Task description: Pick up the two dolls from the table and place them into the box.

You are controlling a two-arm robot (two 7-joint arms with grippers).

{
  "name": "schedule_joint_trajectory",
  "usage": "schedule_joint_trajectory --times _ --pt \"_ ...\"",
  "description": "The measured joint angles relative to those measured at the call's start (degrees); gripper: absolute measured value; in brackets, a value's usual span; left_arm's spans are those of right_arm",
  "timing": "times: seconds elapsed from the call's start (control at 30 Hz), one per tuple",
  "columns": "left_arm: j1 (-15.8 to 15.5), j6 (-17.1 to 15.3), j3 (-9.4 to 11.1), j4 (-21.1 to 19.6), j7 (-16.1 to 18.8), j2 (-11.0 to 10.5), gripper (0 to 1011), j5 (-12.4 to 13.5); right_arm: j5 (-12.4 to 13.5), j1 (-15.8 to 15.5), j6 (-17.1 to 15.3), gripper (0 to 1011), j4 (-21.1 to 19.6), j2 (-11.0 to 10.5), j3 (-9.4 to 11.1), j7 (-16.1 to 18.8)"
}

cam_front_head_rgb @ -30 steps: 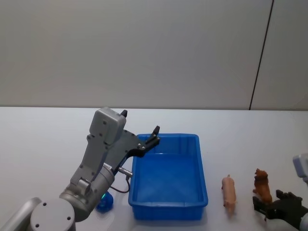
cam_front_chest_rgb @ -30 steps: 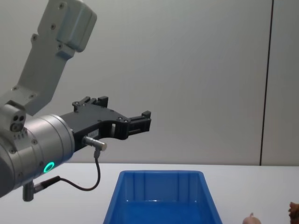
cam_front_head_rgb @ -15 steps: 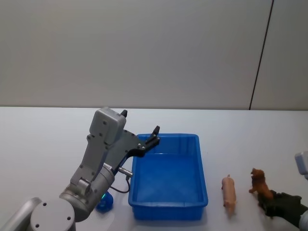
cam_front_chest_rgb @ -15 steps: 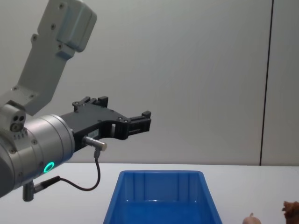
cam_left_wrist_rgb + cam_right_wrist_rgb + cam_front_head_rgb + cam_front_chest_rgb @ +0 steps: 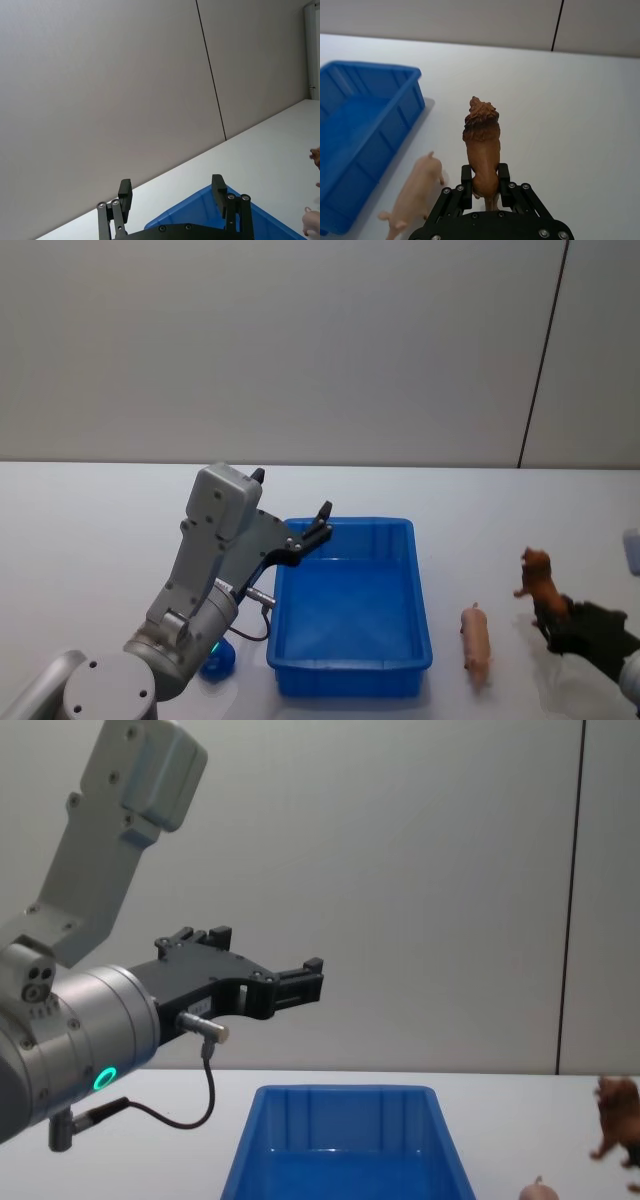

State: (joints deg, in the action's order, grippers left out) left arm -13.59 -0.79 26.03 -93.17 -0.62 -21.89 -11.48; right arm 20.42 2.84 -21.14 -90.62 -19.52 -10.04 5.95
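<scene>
We have the first doll in hand and neither one in the box (image 5: 348, 680) yet, whose blue inside shows nothing in it. Our right claw (image 5: 484, 181) is clamped on the hindquarters of the brown lion (image 5: 481, 145), which stands upright between the fingers with its maned head pointing away from the wrist. In the head view it sits raised off the counter (image 5: 100, 530), well to the right of the box, so we judge the pick done and the carry about to begin. The pink pig (image 5: 477, 643) stands on its feet on the counter between the box's right wall and the lion, near the box, untouched. Our left claw (image 5: 171, 186) hangs idle above the box's far left corner, fingers spread with nothing between them. What we reckon is left: bring the lion leftward over the rim and let it go, then go back for the pig and drop it in too
</scene>
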Motion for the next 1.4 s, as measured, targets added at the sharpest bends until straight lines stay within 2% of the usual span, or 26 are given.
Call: schedule_joint_trajectory --times 0.27,0.57,0.8,1.03,1.13,1.17,1.23,1.4 --pt "0.0 0.0 0.0 0.0 0.0 0.0 1001 0.0 -1.76 1.31 2.26 290 -2.61 0.85 -0.75 1.88" --pt "0.0 0.0 0.0 0.0 0.0 0.0 1002 0.0 -4.05 3.63 2.54 290 -4.22 2.5 -2.36 5.75" --pt "0.0 0.0 0.0 0.0 0.0 0.0 1001 0.0 -6.73 6.13 0.9 290 -4.26 4.97 -4.62 9.24" --pt "0.0 0.0 0.0 0.0 0.0 0.0 1001 0.0 -10.49 9.25 -2.39 294 -1.55 8.87 -8.06 12.16" --pt "0.0 0.0 0.0 0.0 0.0 0.0 1001 0.0 -11.52 9.99 -3.13 324 -0.73 9.81 -8.84 12.73" --pt "0.0 0.0 0.0 0.0 0.0 0.0 1002 0.0 -12.13 10.48 -3.54 391 -0.09 10.49 -9.41 13.0" --pt "0.0 0.0 0.0 0.0 0.0 0.0 1002 0.0 -12.61 10.89 -3.85 464 0.47 11.07 -9.91 13.15" --pt "0.0 0.0 0.0 0.0 0.0 0.0 1001 0.0 -13.97 11.86 -4.46 607 1.76 12.49 -11.11 13.33"
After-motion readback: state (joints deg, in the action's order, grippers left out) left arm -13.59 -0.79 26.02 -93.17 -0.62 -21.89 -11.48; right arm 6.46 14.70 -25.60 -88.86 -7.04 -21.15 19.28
